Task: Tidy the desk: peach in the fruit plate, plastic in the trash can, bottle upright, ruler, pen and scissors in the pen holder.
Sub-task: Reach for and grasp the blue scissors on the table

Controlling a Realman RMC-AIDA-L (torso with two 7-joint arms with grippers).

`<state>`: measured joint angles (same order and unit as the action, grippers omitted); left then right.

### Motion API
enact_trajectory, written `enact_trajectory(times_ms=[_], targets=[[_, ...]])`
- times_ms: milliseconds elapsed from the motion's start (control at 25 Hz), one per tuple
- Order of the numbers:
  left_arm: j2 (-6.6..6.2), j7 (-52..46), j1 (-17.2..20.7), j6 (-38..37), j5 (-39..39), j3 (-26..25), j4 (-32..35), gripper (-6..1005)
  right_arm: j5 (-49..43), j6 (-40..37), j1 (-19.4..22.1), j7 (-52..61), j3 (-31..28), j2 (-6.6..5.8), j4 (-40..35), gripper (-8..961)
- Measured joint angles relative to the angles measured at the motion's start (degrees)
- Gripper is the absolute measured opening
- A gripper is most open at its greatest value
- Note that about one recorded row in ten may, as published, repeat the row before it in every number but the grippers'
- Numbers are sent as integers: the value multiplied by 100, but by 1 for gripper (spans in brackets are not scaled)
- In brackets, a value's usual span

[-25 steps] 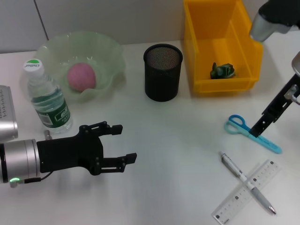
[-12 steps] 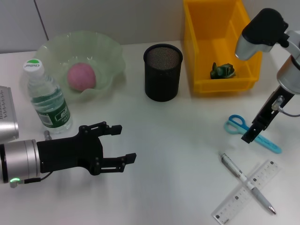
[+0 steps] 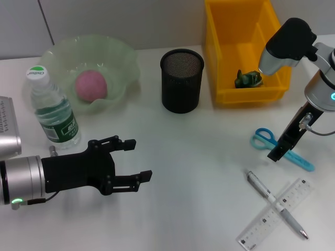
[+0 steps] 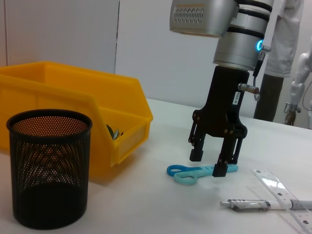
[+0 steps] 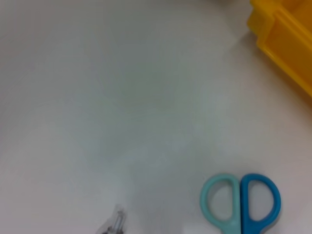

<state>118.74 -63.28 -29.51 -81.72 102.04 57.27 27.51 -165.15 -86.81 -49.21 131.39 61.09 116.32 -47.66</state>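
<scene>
**Inspector:** Scissors [image 3: 281, 147], blue-handled, lie flat on the white desk [image 3: 199, 157], directly beneath the right gripper [image 4: 210, 163]. Its jaws stand apart and straddle the blades, one finger on each side; from the left wrist view the fingertips sit at blade level, not clamped on anything. The finger loops lie just outside the jaws, on the side toward the pen holder [image 3: 181, 80].

**Clerk:** And the remaining stationery?

**Inspector:** Pen [image 3: 276, 203] and clear ruler [image 3: 276, 213] lie crossed, pen on top, nearer the robot than the right jaws and apart from the scissors. The pen holder, black mesh, stands upright, well to the left of those jaws.

**Clerk:** Left side?

**Inspector:** Left gripper [image 3: 133, 159] hovers low over bare desk, jaws apart, holding nothing. The bottle [image 3: 51, 109] stands upright, cap on, just beyond and to the left of those jaws. The peach [image 3: 91, 86] rests in the green fruit plate [image 3: 123, 57], behind the bottle.

**Clerk:** Trash can?

**Inspector:** Yellow bin [image 3: 243, 49], beyond the right jaws, beside the pen holder. A small dark green piece of plastic [image 3: 247, 78] lies on its floor.
</scene>
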Motion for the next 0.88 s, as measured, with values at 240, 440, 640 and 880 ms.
enact_trajectory(times_ms=[240,440,640,880], targets=[[9,0,7,1,0,-5,0,861,0,73,7,0,-4,0,28,664],[9,0,4,23,0,-8,0,861,0,153,8,1,-14,-2,100,634],[9,0,1,49,-1,13,0,861,0,188,8,24,-6,-4,124,605],[9,0,-2,52,-32,13,0,861,0,198,8,39,-33,-6,152,569]])
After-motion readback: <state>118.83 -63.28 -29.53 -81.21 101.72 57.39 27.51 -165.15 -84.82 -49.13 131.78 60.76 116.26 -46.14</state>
